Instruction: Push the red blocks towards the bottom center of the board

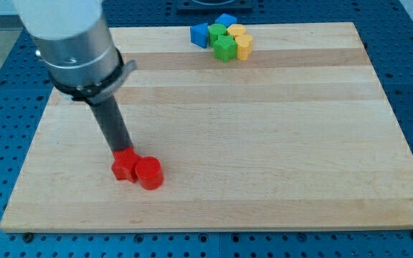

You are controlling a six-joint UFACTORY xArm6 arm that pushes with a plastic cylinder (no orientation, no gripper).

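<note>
Tip: you see my tip [122,151] touching the top edge of the left red block [124,165].
Red pair: the red cylinder [149,173] sits against that block's right side, lower left on the wooden board [278,143].
Top cluster: two blue blocks [200,34], two green blocks [225,49] and two yellow blocks [244,46] huddle together, well apart from the reds.

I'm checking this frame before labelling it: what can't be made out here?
- Camera view: my tip meets the upper red block; contact can't be confirmed.
- The arm housing is cut off by the view's top edge.
- The clustered blue blocks, green blocks and yellow blocks overlap, so exact shapes are unclear.
- The red cylinder overlaps its neighbour.
</note>
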